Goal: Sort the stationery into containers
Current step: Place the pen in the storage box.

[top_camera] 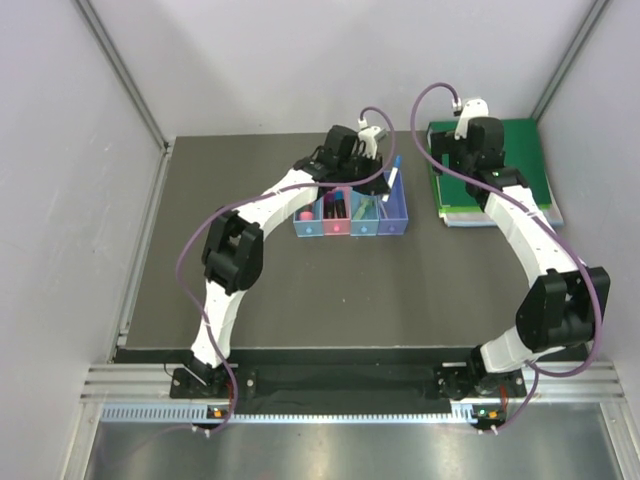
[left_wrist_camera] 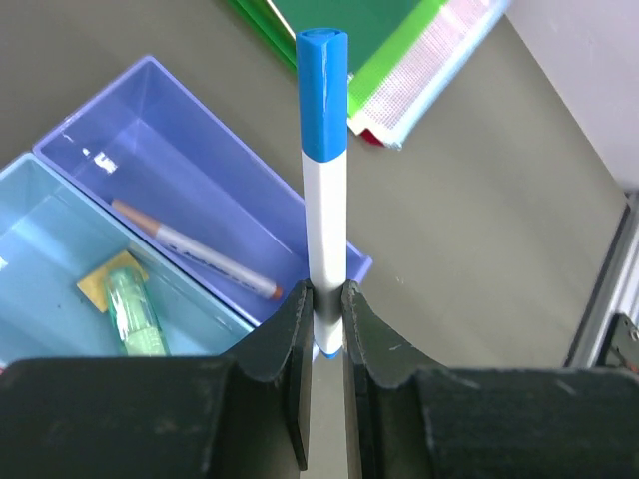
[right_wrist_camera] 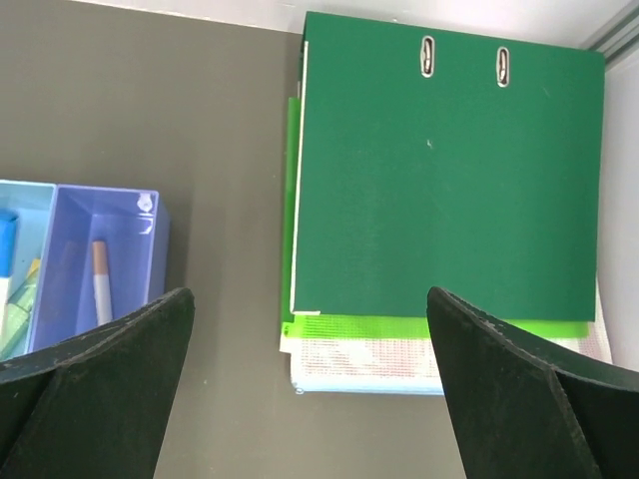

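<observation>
Four bins (top_camera: 350,231) sit side by side in a row toward the back of the table (top_camera: 250,290). The ring binder (top_camera: 528,165) lies off to their right in the far corner, on top of some folders (right_wrist_camera: 399,344). The rightmost bin (left_wrist_camera: 190,150) has a thin pen (left_wrist_camera: 195,249) in it, and the next bin (left_wrist_camera: 40,225) to its left has a marker (left_wrist_camera: 135,317) right against an eraser (left_wrist_camera: 103,284). The left gripper (left_wrist_camera: 324,299) pinches a second pen (left_wrist_camera: 324,200) above that rightmost bin's rim.

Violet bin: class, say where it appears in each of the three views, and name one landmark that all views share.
Top external: violet bin at the right end of the bin row, mid-table.
Left wrist: upper left, behind the held pen.
Right wrist: lower left, near the picture's edge.
Shared landmark: green binder, lying to the bin's right in all three.
</observation>
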Available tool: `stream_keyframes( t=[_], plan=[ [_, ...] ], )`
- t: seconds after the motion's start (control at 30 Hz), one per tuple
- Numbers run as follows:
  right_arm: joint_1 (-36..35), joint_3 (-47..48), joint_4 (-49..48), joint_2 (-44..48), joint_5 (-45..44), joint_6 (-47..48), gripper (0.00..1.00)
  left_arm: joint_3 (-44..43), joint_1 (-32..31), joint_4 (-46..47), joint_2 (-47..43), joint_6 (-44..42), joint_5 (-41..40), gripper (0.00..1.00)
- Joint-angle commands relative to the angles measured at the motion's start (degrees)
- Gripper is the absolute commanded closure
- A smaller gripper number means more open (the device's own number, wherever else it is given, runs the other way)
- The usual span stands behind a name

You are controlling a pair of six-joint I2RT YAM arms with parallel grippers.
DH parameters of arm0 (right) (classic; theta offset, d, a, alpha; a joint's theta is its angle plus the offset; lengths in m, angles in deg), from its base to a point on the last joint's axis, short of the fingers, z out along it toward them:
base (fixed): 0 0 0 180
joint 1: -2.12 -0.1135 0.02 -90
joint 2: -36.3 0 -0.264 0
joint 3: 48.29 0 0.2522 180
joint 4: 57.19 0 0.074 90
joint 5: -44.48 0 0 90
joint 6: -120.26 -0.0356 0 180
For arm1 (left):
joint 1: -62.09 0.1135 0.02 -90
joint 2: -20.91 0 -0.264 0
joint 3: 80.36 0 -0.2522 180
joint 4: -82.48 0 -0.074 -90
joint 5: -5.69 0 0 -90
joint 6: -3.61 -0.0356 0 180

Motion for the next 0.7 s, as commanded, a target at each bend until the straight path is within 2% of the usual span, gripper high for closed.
stream_keyframes(
  t=[0.0,0.3,0.37,0.57,0.67],
  plan=[
    [0.4,-1.1,-1.0,3.2,0.9,-1.3,0.01,-2.0,-0.9,7.0,1.9,2.5,-3.3,1.00],
    [0.6,-2.0,-0.6,3.7,2.9,-3.5,0.00,0.8,-2.7,7.3,4.1,-1.4,-13.4,0.94],
    [0.6,-2.5,-0.5,4.0,3.3,-3.9,0.00,0.7,-2.7,7.2,4.6,-1.8,-14.1,0.88],
    [0.7,-3.3,-0.5,4.6,3.5,-4.2,0.00,0.8,-2.8,6.8,5.6,-2.2,-14.8,0.86],
    [0.9,-3.4,-0.5,4.8,3.6,-4.4,0.00,1.0,-2.8,6.4,5.9,-1.8,-14.8,0.78]
  ],
)
